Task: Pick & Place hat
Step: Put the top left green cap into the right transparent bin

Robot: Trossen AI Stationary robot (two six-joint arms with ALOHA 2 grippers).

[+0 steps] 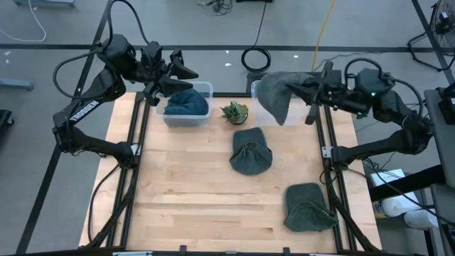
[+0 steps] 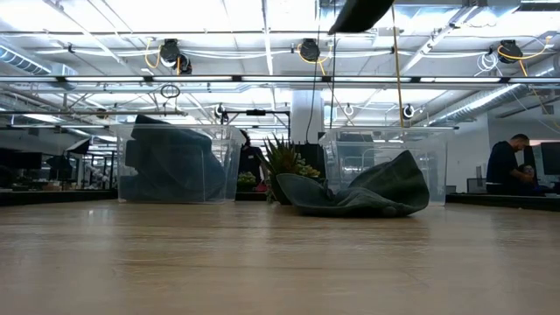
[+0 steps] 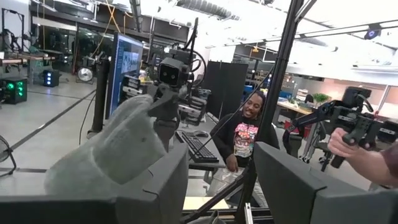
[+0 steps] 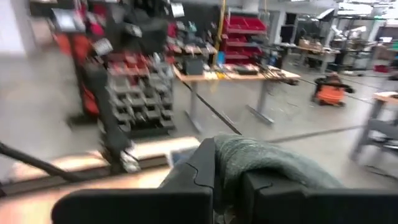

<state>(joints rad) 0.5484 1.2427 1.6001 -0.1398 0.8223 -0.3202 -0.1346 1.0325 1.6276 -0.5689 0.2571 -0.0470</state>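
My right gripper (image 1: 311, 88) is shut on a grey-green hat (image 1: 276, 95), held in the air over the clear right bin (image 1: 254, 87) at the table's far edge; the hat also shows in the right wrist view (image 4: 273, 163) and the left wrist view (image 3: 106, 158). My left gripper (image 1: 182, 65) is open and empty above the clear left bin (image 1: 205, 88), in which a dark blue hat (image 1: 186, 104) lies. Two more grey-green hats lie flat on the table, one at mid table (image 1: 251, 151) and one near the front right (image 1: 308, 208). My right gripper pinches the hat's right-hand end (image 4: 231, 155) between its two fingers. The fingers come about level from the table's right side. The hat is lifted clear and droops slack from the fingers toward the left, above the right bin.
A small potted plant (image 1: 234, 112) stands between the two bins. Dark frame rails (image 1: 323, 153) run along the table's left and right sides. People show in the room beyond the table, one seated (image 3: 247, 134), and a hand holds a device (image 3: 348, 143).
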